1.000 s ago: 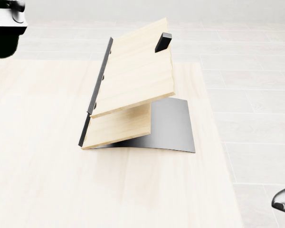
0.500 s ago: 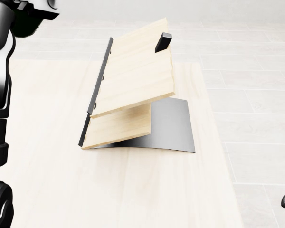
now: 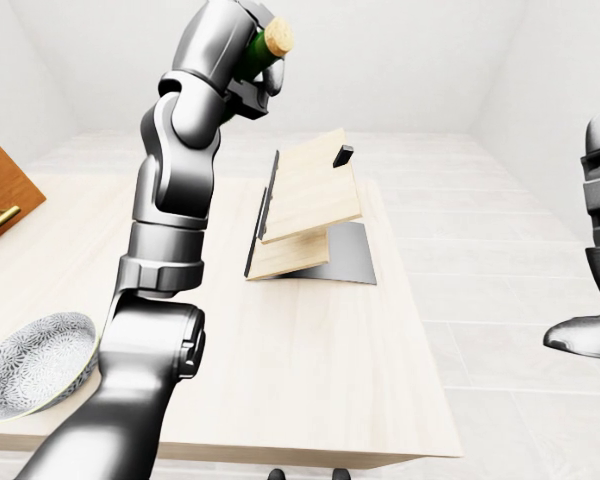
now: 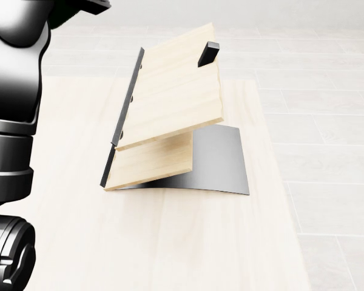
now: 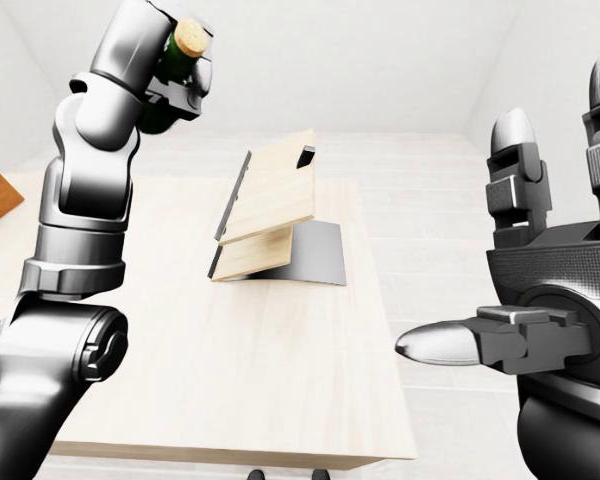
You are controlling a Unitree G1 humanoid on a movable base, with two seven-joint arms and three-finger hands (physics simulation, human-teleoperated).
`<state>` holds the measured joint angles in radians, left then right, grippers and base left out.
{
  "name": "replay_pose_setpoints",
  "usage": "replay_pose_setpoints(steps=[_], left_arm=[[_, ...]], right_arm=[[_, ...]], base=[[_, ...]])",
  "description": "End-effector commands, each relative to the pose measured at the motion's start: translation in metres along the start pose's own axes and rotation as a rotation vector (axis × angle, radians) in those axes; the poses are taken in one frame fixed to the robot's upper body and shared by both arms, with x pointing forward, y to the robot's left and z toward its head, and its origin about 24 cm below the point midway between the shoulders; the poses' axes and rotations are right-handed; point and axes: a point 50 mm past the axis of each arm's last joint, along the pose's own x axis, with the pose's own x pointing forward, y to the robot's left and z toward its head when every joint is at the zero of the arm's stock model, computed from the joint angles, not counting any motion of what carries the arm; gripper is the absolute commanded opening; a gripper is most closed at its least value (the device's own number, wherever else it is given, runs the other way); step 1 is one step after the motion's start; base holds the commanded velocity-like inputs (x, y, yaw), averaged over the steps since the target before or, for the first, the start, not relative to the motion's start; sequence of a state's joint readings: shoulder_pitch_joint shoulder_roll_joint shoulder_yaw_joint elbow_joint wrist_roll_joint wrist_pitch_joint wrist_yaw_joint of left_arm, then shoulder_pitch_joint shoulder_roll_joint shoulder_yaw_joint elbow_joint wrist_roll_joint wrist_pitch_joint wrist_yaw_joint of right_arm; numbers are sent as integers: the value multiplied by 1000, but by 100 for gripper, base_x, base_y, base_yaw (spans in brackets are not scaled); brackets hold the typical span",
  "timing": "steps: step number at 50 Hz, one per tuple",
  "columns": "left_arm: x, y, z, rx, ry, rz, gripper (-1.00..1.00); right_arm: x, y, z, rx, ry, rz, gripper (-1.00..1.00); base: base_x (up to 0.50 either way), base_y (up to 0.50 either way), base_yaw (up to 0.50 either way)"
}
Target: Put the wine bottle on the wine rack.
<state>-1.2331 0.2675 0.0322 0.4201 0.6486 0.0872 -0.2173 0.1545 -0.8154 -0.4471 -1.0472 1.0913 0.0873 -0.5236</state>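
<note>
Pale wood forms one table (image 3: 310, 370), bearing one slanted wine rack (image 3: 310, 205) and one patterned bowl (image 3: 30, 362) at its left edge. Left hand (image 3: 242, 62) grips one corked wine bottle (image 3: 266, 42) high above the rack; right hand (image 5: 540, 300) hangs with fingers spread.

Left hand (image 3: 242, 62) raised high at upper left of left-eye view, closed round the wine bottle (image 3: 265, 45), cork end toward view right. Wine rack (image 3: 308, 212) stands on the table (image 3: 310, 370), below and right of that hand, well apart. Bowl (image 3: 30, 362) on table near its lower-left edge, far below the hand. Right hand (image 5: 525, 300) off the table's right edge, fingers spread, right of rack.
</note>
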Motion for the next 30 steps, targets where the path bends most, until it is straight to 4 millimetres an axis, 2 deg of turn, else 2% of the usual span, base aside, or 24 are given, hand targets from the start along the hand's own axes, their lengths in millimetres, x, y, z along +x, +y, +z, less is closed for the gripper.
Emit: replay_pose_setpoints(steps=[1,18,30], left_arm=[[5,2,16,27,-41,45,-100],[5,-13,52,66,-144,-20,-100],[3,-22,68,96,-183,-53,-100]], right_arm=[[0,0,1,4,-2,2,100],[-1,-3,3,4,-8,-18,100],[-1,-4,4,6,-10,-24,100]], base=[[0,0,0],[0,0,0],[0,0,0]])
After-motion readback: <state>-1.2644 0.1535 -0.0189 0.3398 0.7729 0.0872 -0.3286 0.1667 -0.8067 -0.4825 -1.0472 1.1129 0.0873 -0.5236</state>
